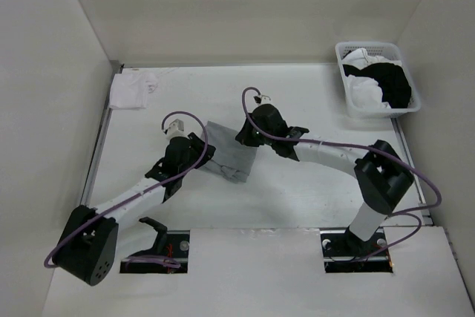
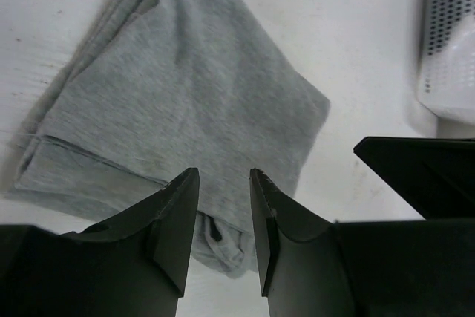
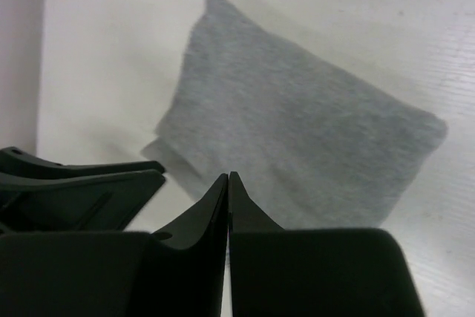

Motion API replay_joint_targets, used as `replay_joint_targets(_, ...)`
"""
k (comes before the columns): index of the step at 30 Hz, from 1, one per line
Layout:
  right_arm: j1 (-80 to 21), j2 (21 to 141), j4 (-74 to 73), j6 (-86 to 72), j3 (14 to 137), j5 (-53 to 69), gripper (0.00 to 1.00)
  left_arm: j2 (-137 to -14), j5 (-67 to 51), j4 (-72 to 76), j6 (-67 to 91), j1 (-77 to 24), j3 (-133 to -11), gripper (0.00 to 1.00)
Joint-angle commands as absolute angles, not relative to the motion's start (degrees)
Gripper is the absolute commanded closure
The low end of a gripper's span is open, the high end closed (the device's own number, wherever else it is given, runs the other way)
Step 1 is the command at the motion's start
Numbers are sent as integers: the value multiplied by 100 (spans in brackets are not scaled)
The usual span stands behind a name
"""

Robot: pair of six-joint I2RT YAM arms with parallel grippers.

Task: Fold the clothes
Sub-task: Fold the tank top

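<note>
White counter fills the floor of your work box, with pale walls on three sides. Closest to you, the two arms are bolted at the near edge. Your left arm reaches up and to the right. Your right arm bends at its black elbow and reaches up and to the left. A thin purple cable loops along each arm.

Your left claw has its two black fingers apart, and nothing is pinched between them. It hangs over the left edge of the plain gray soft T-shirt, where a little bit of the cloth is bunched up. Your right claw has its fingers pressed together with nothing in them. Its tip sits at the edge of the shirt, and you cannot tell if it touches the cloth.

The T-shirt lies in the middle of the counter, between your two claws. It is folded into a small flat pad with a hem band showing on one side.

Farther back, a small crumpled white cloth lies in the far left corner. In the far right corner stands a white plastic basket with holes. Black and white clothes are heaped inside it.
</note>
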State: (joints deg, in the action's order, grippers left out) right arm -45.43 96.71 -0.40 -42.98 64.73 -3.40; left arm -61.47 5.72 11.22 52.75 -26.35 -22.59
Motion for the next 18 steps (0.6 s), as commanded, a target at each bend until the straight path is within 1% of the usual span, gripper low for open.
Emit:
replay_joint_targets(1, -4259, 9975, 816, -4008, 6258, 87, 95, -6433, 967, 2012, 5177, -2519, -2260, 68)
replay_joint_targets(7, -3775, 10713, 1607, -4341, 6108, 483, 95, -7118, 809, 2399, 5291, -1903, -1750, 68)
replay_joint_targets(12, -3626, 11003, 2065, -4570, 6003, 624, 94, -7558, 493, 2575, 5309, -1525, -1512, 68)
replay_joint_targets(14, -3555, 11083, 2144, -4623, 5994, 633, 94, -7480, 387, 2637, 5317, -1420, -1398, 68)
replay_joint_targets(18, -3441, 11188, 2232, -4658, 6012, 764, 92, -6674, 325, 2479, 5335, -1410, -1196, 67)
